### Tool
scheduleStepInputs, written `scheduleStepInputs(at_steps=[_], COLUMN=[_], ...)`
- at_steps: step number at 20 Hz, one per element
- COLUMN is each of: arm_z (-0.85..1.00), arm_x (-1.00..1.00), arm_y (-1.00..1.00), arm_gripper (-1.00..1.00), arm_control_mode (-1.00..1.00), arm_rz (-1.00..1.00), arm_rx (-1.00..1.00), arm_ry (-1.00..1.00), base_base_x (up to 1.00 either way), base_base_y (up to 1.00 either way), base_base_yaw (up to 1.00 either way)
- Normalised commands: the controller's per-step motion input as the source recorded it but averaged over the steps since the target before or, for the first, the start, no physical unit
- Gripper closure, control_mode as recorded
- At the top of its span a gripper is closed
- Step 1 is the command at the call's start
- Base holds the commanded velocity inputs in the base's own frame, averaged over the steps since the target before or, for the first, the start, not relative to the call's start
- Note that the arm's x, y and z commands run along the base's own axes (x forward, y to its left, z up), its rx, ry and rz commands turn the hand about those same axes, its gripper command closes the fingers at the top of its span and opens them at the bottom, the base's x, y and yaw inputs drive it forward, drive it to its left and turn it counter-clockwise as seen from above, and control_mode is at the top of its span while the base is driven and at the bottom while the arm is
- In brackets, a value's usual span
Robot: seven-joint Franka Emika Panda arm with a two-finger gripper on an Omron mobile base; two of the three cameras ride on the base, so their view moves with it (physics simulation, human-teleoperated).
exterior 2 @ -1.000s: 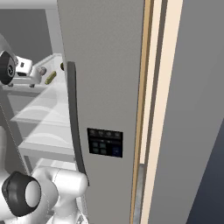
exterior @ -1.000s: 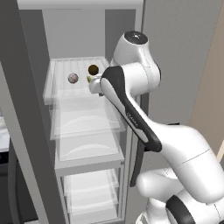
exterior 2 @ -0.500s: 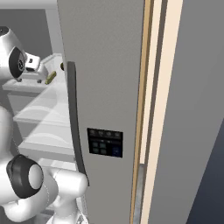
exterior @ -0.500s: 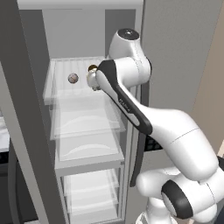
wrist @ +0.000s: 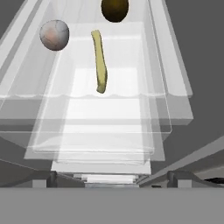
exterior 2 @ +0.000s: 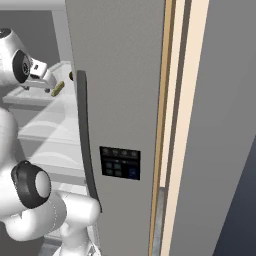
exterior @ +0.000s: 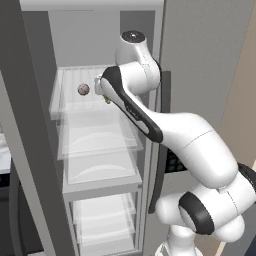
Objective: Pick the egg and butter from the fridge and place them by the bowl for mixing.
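Three small things are seen on the top glass shelf (wrist: 175, 105) of the fridge (exterior 2: 120, 75) in the hand view: the egg (wrist: 54, 35) at the left, the butter (wrist: 100, 61) lying lengthwise in the middle, and a dark brown ball (wrist: 115, 9) behind the butter, apart from it. In the left base view the egg (exterior: 83, 89) is found on that same shelf, just beside the gripper (exterior: 102, 90), which is held above the shelf's level. The gripper's jaws are spread fully wide and nothing is gripped between them. The dark door handle (exterior 2: 86, 145) and the control panel (exterior 2: 120, 163) are shown in the right base view.
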Motion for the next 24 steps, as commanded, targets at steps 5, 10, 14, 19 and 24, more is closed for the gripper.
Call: scheduleStepInputs(at_steps=[5, 10, 14, 19, 24], arm_z=[-0.14, -0.22, -0.09, 0.00, -0.07], arm_x=[0.26, 0.21, 0.23, 0.39, 0.37], arm_y=[0.00, 0.00, 0.00, 0.00, 0.00], arm_gripper=[-1.00, -1.00, -1.00, -1.00, -1.00], arm_control_mode=[-1.00, -1.00, -1.00, -1.00, -1.00], arm_rz=[0.00, 0.00, 0.00, 0.00, 0.00], arm_rx=[0.00, 0.00, 0.00, 0.00, 0.00], arm_ry=[0.01, 0.00, 0.00, 0.00, 0.00], base_base_x=[0.00, 0.00, 0.00, 0.00, 0.00], base_base_y=[0.00, 0.00, 0.00, 0.00, 0.00], base_base_yaw=[0.00, 0.00, 0.00, 0.00, 0.00])
